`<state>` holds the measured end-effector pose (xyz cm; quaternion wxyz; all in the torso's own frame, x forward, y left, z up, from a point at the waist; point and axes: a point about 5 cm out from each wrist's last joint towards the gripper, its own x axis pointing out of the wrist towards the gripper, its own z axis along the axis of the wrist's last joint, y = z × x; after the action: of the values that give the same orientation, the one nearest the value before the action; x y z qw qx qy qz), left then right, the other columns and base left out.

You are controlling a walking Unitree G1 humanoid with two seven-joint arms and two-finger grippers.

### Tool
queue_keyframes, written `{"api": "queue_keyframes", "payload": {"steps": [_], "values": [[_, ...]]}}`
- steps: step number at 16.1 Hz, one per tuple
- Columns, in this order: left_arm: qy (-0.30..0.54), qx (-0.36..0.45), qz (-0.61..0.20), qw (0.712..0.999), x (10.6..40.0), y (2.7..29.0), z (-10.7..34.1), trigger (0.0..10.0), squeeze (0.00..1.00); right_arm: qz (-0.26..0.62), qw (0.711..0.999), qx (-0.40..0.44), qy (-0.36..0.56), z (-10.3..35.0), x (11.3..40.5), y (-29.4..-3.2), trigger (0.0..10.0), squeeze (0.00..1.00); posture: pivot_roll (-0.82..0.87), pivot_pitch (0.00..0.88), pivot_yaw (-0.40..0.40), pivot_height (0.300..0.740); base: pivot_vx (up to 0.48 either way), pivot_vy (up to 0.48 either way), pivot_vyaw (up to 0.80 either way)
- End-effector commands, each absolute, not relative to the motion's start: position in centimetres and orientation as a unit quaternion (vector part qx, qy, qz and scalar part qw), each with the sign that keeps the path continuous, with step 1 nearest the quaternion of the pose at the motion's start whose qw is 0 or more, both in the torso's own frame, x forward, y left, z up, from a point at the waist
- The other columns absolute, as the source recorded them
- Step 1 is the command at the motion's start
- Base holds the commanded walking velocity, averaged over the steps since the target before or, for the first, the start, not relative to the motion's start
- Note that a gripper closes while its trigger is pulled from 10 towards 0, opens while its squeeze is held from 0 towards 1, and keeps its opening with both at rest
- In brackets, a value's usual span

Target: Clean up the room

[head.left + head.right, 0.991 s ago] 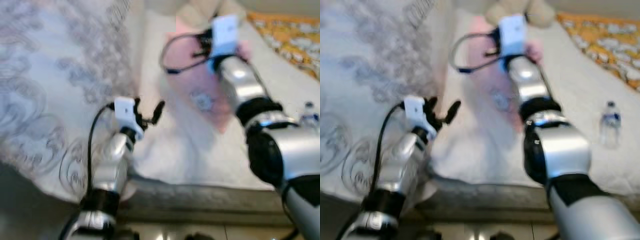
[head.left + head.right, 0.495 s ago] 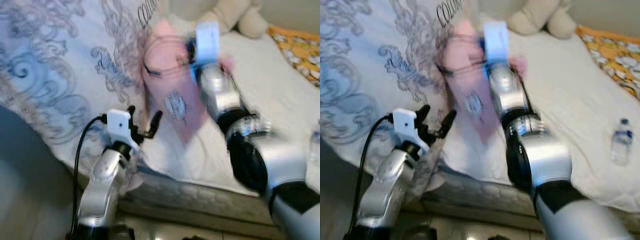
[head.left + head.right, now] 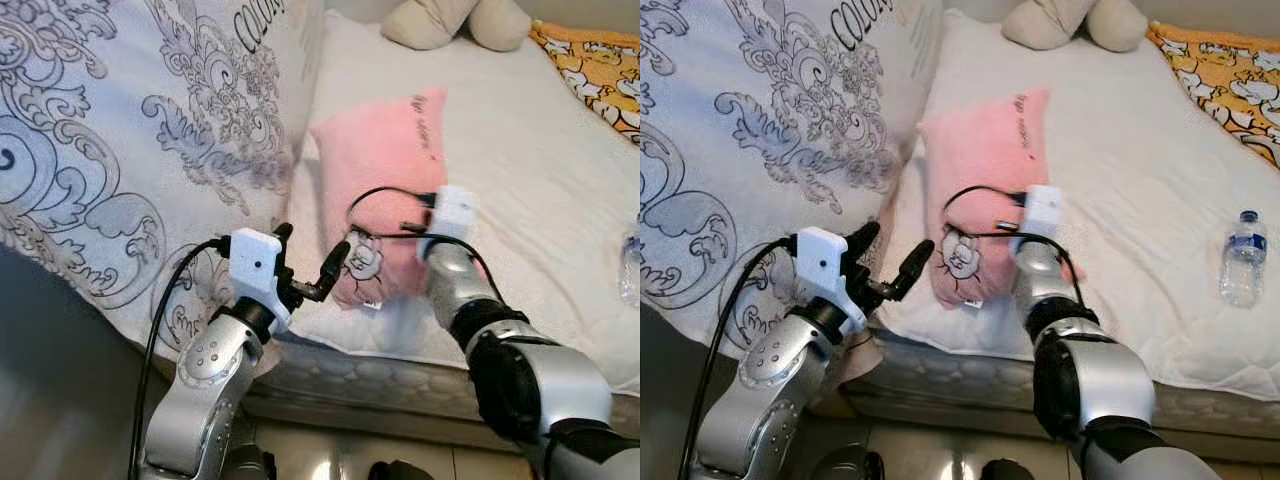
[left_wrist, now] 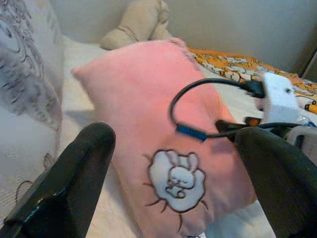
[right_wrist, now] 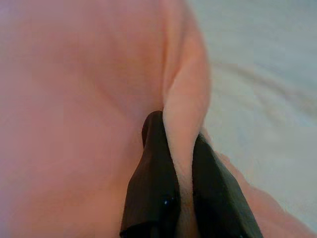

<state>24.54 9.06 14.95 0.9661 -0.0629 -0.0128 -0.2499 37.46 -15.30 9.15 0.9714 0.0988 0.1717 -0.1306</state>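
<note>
Soft pink plush rectangular pillow (image 3: 385,170) with a white bunny patch outlined in brown (image 3: 362,259) near its lower end and dark script near the far end. Lies lengthwise on the white quilted bed (image 3: 520,160), close to its front edge, just beside a large grey-patterned white cushion (image 3: 130,130). Right edge fold pinched between black fingers (image 5: 153,183) of the right pincer (image 5: 181,188)

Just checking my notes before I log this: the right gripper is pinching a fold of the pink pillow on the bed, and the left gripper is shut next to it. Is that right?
Not quite. The left gripper is open, not shut: the left wrist view shows its fingers spread wide apart with the pink pillow between them in the distance. The rest holds: the right gripper is pinching a fold of that pillow on the bed.
</note>
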Motion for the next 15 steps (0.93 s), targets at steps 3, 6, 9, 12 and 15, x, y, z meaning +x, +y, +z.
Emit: {"api": "queue_keyframes", "payload": {"steps": [3,6,9,12,15], "values": [[-0.013,-0.063,-0.261,0.963,24.7,8.7,15.6,10.0,0.0,-0.139,0.957,0.143,0.211,8.2,37.0,-15.7,10.0,0.0,0.23,0.117,0.01,0.74,0.0,0.0,0.0],[0.003,-0.111,-0.24,0.964,25.2,9.3,15.2,10.0,0.0,-0.124,0.966,0.114,0.194,9.2,37.6,-16.3,10.0,0.0,0.22,0.115,0.007,0.74,0.0,0.0,0.0],[0.044,-0.091,-0.239,0.966,28.5,11.5,12.0,10.0,0.0,-0.093,0.979,0.055,0.171,10.8,38.3,-17.9,10.0,0.0,0.13,0.136,0.002,0.74,0.0,0.0,0.0],[0.058,-0.082,-0.235,0.967,31.2,12.1,11.7,10.0,1.0,-0.045,0.986,-0.02,0.16,11.7,38.6,-19.1,10.0,0.0,0.05,0.137,0.006,0.74,0.0,0.0,0.0],[0.067,-0.114,-0.23,0.964,33.6,12.1,11.4,10.0,1.0,0.007,0.983,-0.105,0.151,12.2,38.4,-20.9,10.0,0.0,-0.02,0.129,0.026,0.74,0.0,0.0,0.0]]}}
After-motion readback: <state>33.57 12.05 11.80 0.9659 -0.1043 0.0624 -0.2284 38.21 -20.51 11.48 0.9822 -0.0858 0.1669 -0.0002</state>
